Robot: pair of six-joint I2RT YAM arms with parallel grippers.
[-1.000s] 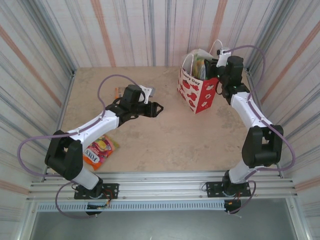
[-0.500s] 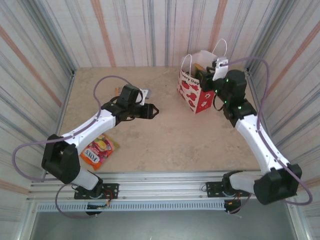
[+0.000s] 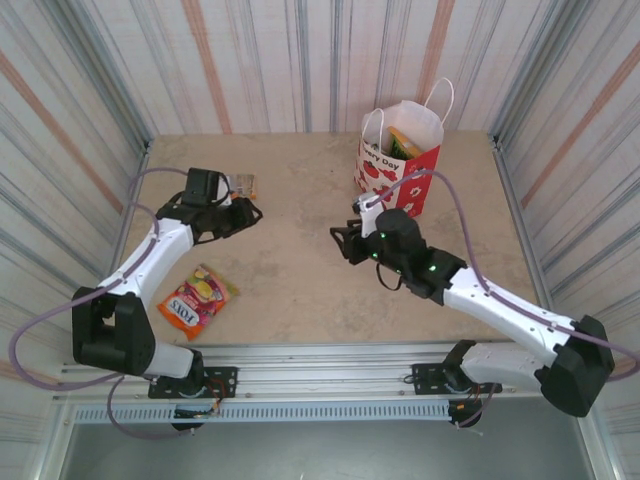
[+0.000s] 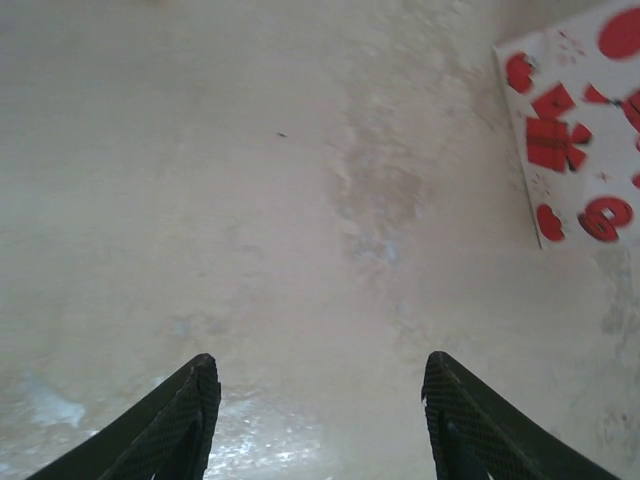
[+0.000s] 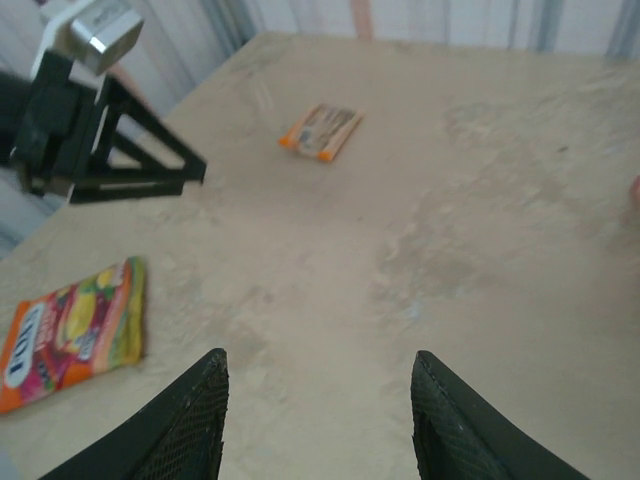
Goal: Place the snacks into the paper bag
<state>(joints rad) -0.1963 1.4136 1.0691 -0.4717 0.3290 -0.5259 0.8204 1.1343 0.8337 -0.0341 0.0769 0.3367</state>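
Walls: cloth-like sheets on three sides, pale grey with faded orange-brown stripes
Table: beige stone-look table top (image 3: 300, 280), mottled with darker patches
Near edge: silver rail (image 3: 320, 372), with a slotted strip (image 3: 330, 411) beside it
Light: soft and even, faint sheen on the table top

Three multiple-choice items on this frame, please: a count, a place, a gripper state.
1. Snack packets lying on the table outside the paper bag: A none; B two; C five.
2. The red-orange packet lies: A inside the bag; B near the table's front left; C at the bag's foot.
3. The left gripper and right gripper are: A both open, empty; B both shut; C left shut on a packet.
Answers: 1 B, that packet plus a small orange packet; 2 B, beside the left arm; 3 A, bare table shows between both finger pairs.
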